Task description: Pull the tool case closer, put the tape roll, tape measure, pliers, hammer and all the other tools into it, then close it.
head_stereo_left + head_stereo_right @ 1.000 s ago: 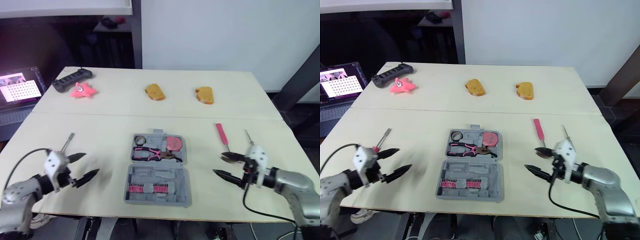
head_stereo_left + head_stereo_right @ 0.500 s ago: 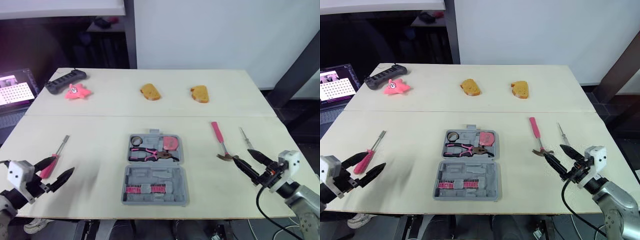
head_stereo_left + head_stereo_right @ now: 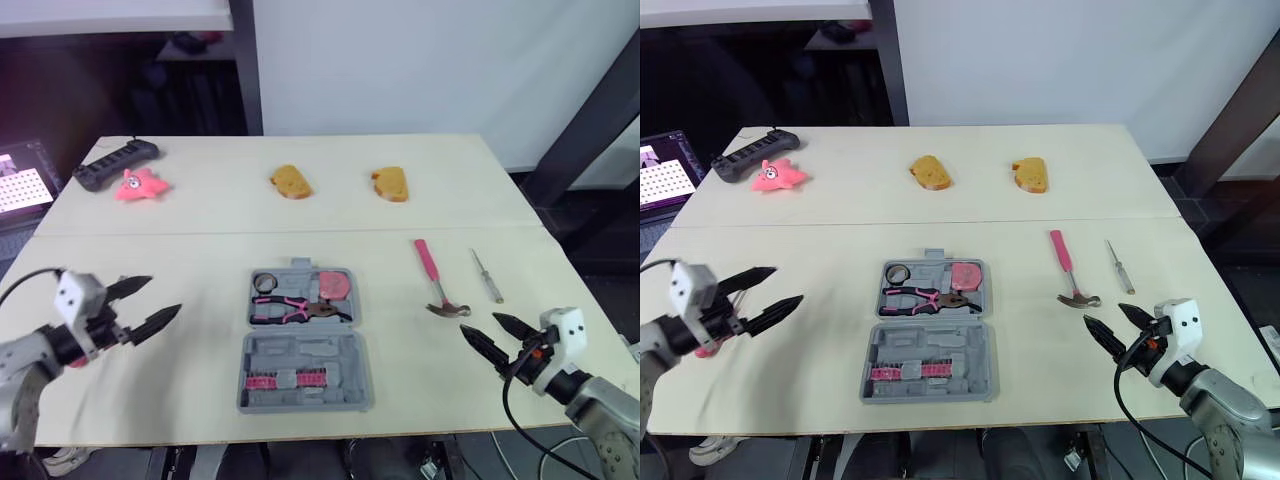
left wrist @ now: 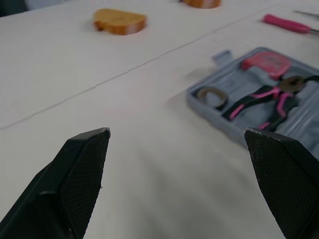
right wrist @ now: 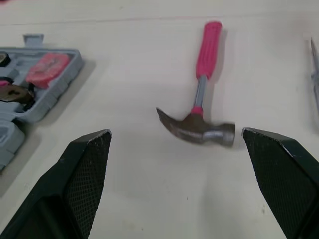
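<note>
A pale wooden table [image 3: 200, 205], two boards joined along a seam, stands before a white wall. The left gripper [image 3: 162, 297] hovers over bare board with its two black fingers [image 4: 82, 172] spread wide and nothing between them. Ahead of those jaws, well apart from their tips, the open grey plastic tool case [image 3: 305, 345] lies flat. The half farther from both grippers holds a dark tape roll [image 3: 266, 282], a pink tape measure [image 3: 333, 284] and pink-handled pliers [image 3: 298, 308]. The nearer half carries a row of pink bits [image 3: 285, 380].

The right gripper [image 3: 478, 324] is likewise parted and empty, low over the table. Just beyond its tips lies a steel-headed hammer with a pink handle [image 5: 199, 130], head nearest the jaws, handle pointing away, touching neither finger. A slim screwdriver with a pale handle [image 3: 487, 277] lies near the hammer, toward the outer side of the right jaws.

Far beyond both sets of jaws rest a black power strip [image 3: 115, 164], a pink star-shaped toy [image 3: 138, 186], a brown bread-like piece [image 3: 290, 182] and a second such piece [image 3: 389, 184].
</note>
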Controlling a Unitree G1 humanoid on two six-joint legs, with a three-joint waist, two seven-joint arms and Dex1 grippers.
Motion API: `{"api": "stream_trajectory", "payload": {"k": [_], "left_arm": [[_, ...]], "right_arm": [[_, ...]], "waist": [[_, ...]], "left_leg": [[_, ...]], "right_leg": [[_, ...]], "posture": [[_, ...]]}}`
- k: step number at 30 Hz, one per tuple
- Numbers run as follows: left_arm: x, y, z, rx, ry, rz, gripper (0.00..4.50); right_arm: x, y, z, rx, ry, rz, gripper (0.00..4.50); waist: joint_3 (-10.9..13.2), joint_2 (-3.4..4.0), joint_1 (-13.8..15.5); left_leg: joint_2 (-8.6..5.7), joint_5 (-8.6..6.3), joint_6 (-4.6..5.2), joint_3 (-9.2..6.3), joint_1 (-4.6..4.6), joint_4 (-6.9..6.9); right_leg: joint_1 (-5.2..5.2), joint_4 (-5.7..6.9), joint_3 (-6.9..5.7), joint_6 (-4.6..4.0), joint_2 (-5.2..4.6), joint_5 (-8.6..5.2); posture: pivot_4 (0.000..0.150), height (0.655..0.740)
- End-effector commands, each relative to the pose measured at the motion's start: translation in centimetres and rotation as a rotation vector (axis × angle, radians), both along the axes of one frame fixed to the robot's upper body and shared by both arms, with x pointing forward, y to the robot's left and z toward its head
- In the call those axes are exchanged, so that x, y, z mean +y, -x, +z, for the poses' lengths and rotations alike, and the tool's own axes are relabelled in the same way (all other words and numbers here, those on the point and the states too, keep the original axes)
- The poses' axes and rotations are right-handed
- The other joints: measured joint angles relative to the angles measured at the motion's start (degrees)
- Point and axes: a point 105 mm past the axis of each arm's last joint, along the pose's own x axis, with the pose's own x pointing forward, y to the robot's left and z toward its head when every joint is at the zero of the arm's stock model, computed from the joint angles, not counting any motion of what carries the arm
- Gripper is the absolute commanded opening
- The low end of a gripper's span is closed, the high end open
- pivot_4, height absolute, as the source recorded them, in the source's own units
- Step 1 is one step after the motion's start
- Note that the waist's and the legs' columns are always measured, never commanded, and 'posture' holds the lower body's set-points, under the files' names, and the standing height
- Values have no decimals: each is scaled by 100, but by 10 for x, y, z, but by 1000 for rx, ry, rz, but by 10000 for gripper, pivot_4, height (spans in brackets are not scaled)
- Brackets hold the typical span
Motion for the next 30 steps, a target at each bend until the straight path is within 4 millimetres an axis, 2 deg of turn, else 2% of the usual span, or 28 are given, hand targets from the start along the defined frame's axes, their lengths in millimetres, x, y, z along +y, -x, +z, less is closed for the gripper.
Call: {"api": "stream_trajectory", "payload": {"k": [1, 4, 7, 11, 16, 19, 22, 27, 30], "left_arm": [[-30, -10, 21, -8, -27, -165, 45000], [-57, -15, 29, 29, -32, -306, 45000], [-82, -20, 37, 55, -39, -430, 45000], [-131, -23, 53, 69, -71, -644, 45000], [-164, -25, 80, 37, -86, -775, 45000], [-174, -21, 83, 40, -115, -830, 45000], [-176, -20, 84, 36, -123, -837, 45000], [-167, -20, 79, 36, -132, -764, 45000], [-163, -14, 76, 35, -106, -720, 45000]], "right_arm": [[4, 6, 21, -65, 51, -4, 44432], [7, 13, 27, -88, 115, -40, 44432], [6, 22, 25, -83, 162, -89, 44432], [0, 42, 20, -60, 192, -216, 44432], [-12, 67, 12, -24, 214, -358, 44432], [-16, 72, 12, -19, 235, -406, 44432], [-20, 68, 16, -30, 237, -423, 44432], [-31, 41, 19, 36, 195, -368, 44432], [-42, 12, 24, 49, 219, -330, 44432]], "waist": [[0, 0, 37], [0, 4, 49], [0, 3, 46], [-1, 5, 63], [-1, 24, 53], [-5, 32, 39], [-7, 42, 44], [-6, 42, 54], [-6, 44, 54]], "left_leg": [[-1, 0, 0, -4, 0, -1], [-6, 1, 0, -15, -4, -3], [-9, 1, 0, -20, -10, -2], [-12, 2, 0, -40, -24, 4], [-17, 2, 0, -92, -76, 57], [-18, 2, 0, -97, -73, 56], [-18, 2, 0, -104, -73, 53], [-21, 3, 1, -108, -76, 63], [-21, 3, 1, -115, -76, 60]], "right_leg": [[1, 0, -3, 1, 0, -1], [5, 0, -9, 7, 0, -4], [6, -1, -10, 12, 0, -6], [6, 0, -27, 13, 0, -6], [1, 4, -66, 14, 0, -6], [2, 4, -67, 14, 1, -6], [2, 6, -69, 14, 3, -6], [9, 6, -67, 15, 3, -5], [11, 6, -71, 16, 3, -5]], "posture": [[1500, 7080], [1500, 7080], [1500, 7080], [1500, 7080], [1500, 7080], [1500, 7080], [1500, 7080], [1500, 7080], [1500, 7080]]}}
